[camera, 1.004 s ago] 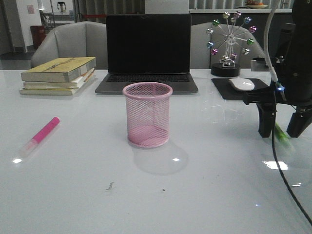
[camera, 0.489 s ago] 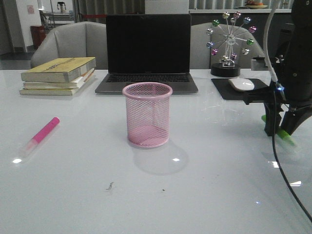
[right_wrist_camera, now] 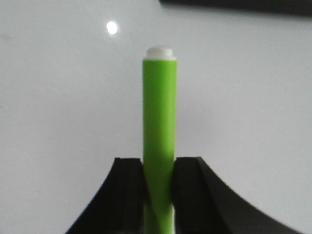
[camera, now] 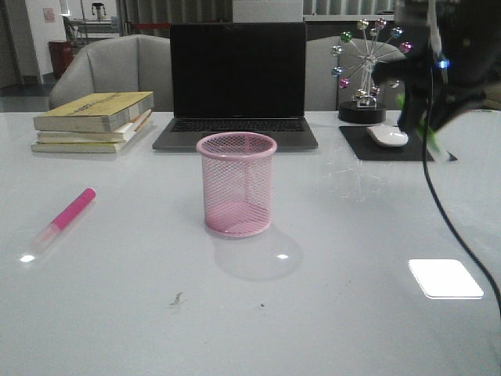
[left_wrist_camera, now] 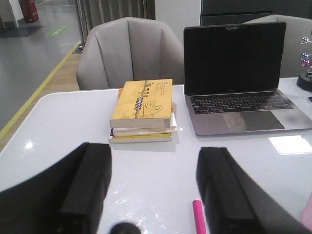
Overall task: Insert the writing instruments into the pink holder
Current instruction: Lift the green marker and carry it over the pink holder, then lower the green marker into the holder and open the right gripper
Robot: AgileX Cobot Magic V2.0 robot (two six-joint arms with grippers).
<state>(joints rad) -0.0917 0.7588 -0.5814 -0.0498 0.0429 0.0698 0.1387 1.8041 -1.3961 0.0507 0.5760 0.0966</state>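
Note:
The pink holder (camera: 237,184) stands upright at the middle of the table, nothing in it. The pink marker (camera: 65,218) lies flat on the table at the left; its pink end (left_wrist_camera: 199,217) shows between the fingers of my left gripper (left_wrist_camera: 153,183), which is open above the table. My right gripper (camera: 421,117) is high at the back right, blurred, shut on the green marker (right_wrist_camera: 159,136). The green marker (camera: 427,133) sticks out slanted below the fingers, clear of the table.
An open laptop (camera: 237,82) sits behind the holder. A stack of books (camera: 94,121) lies at the back left. A ferris-wheel ornament (camera: 368,66), a white mouse (camera: 387,135) and a dark mouse pad (camera: 364,145) are at the back right under my right arm.
My right gripper closed on the green marker at the table's right side and lifted it up and back, well above the table. The pink marker and holder have not moved.

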